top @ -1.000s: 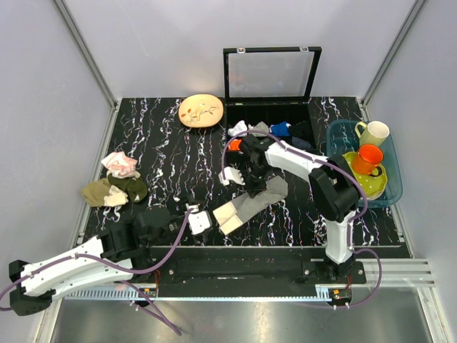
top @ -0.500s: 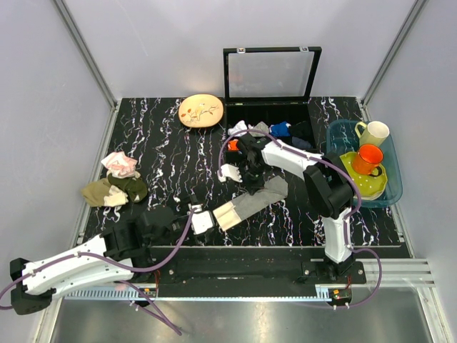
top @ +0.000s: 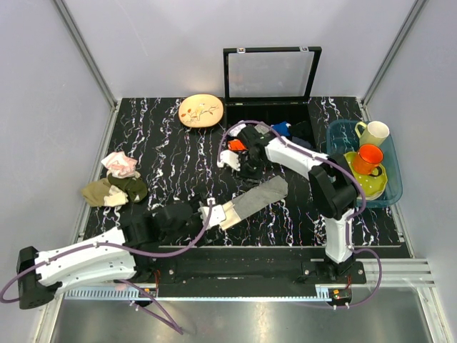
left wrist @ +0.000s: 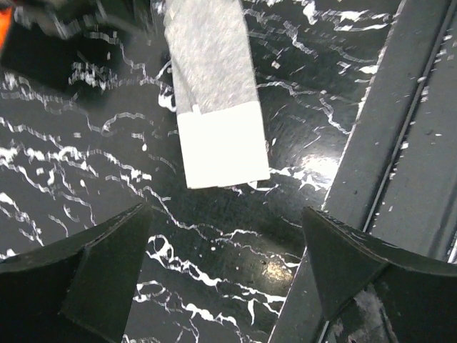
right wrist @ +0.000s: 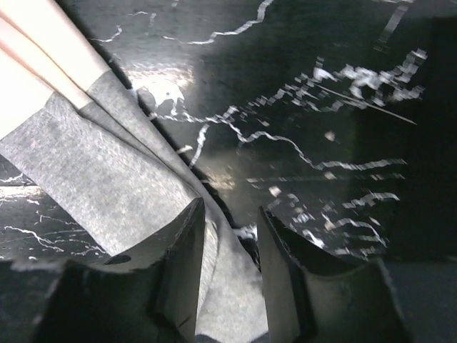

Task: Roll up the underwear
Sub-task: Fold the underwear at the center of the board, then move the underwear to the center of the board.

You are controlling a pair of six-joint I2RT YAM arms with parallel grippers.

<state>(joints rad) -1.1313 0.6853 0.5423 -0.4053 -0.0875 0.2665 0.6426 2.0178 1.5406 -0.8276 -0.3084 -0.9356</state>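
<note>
Top external view shows you the whole surface (top: 164,143). The underwear (top: 257,199) lies flat near the middle as a long grey strip. It is slanted, with its pale cream end toward the left arm (top: 86,261). The left jaws sit right at that cream end, but they look too small there to tell how they stand. The right arm (top: 303,161) bends over the far side of the strip, and its jaws are near the grey end.

Left wrist view tells you more. The left jaws are spread wide with nothing in them. The cream end lies flat just ahead of the gap. A grey metal rail (left wrist: 414,107) runs down the right side.

Right wrist view shows the right jaws a little apart. Grey cloth shows in the gap, but you cannot tell if they touch it.

At the left you see a pink-and-white cloth (top: 120,164) and olive and tan cloths (top: 114,191), well apart from the strip. A round plate (top: 201,111) sits at the back. A black box (top: 264,113) with its lid up holds small cloths, and the right arm covers some of them. A blue tub (top: 334,136) at the right holds cups (top: 369,156).
</note>
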